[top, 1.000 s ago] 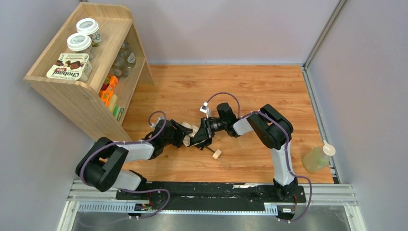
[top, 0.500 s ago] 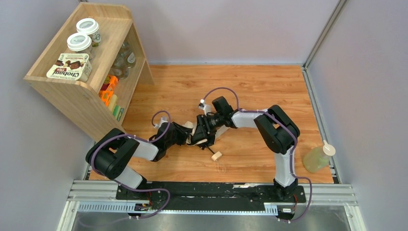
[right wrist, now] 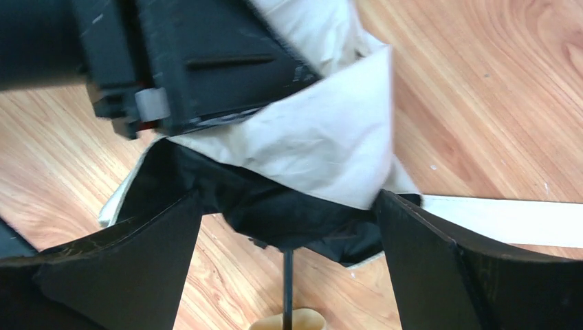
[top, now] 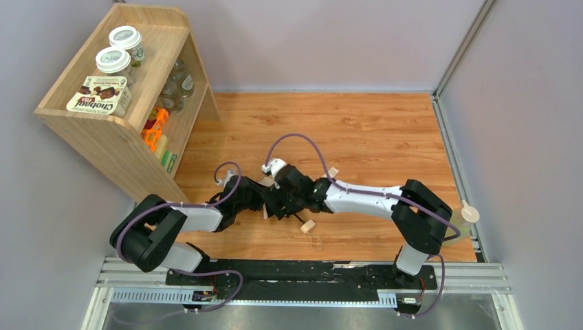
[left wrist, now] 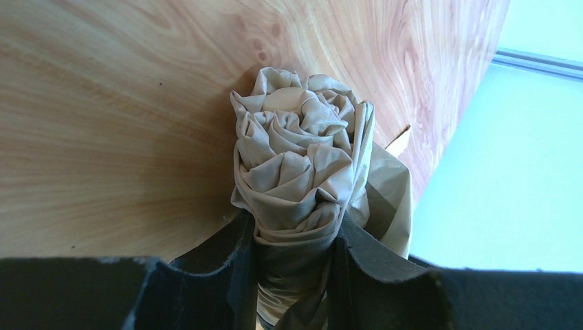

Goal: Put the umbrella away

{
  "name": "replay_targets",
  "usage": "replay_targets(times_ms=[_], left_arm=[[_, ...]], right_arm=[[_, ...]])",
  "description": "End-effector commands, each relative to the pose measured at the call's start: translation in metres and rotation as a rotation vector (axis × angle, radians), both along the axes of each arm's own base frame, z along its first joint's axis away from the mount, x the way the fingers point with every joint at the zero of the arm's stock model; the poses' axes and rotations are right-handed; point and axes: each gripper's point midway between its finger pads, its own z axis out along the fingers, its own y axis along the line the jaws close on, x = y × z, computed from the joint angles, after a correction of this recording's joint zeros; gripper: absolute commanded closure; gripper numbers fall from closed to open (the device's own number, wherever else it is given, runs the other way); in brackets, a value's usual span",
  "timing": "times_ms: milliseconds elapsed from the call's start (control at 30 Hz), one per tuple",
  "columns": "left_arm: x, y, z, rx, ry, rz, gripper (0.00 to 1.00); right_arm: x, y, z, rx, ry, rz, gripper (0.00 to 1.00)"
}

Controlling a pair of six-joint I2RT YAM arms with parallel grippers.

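From above, the only print I can read is "Chobani" on the box (top: 100, 95) atop the wooden shelf (top: 120, 148). It sits beside two white-lidded jars (top: 113, 60), well off to the left of my left claw (top: 263, 201). My two claws meet nose to nose in the middle of the counter (top: 385, 130), my right claw (top: 282, 205) facing the left one. This view shows little of the umbrella (top: 308, 225) beyond its cream handle, which lies on the wood just to the near side of my right claw. My left wrist camera shows what the top view hides: the left claw clenched on the umbrella. Its black fingers (left wrist: 237, 275) pinch the rolled peach-beige canopy, and the crumpled tip sticks out past the fingertips. In my right wrist camera the right claw is released, fingers spread wide on either side of the canopy's loose skirt and black underside. The thin black shaft runs back between those fingers to the handle. The left claw's dark body sits just beyond, on the fabric.
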Motion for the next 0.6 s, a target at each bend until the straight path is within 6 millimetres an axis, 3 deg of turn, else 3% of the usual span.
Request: replay_targets(times_ms=[0,167,333,367,567], left_arm=[[-0.094,0.067,-0.088,0.336,0.406,-0.028,0.97],[-0.093,0.062,-0.081,0.312,0.409,-0.026,0.97],[-0.088,0.048,-0.072,0.256,0.407,-0.029,0.98],[-0.088,0.047,-0.072,0.248,0.413,-0.026,0.98],[-0.092,0.045,-0.068,0.241,0.432,-0.026,0.99]], right_arm=[[0.016,0.008,0.001,-0.077,-0.278,-0.050,0.01],[0.015,0.019,-0.024,-0.115,-0.304,-0.041,0.05],[0.025,-0.002,-0.064,-0.281,-0.357,-0.118,0.12],[0.025,-0.011,-0.073,-0.320,-0.356,-0.136,0.19],[0.002,-0.038,-0.119,-0.359,-0.224,-0.129,0.98]])
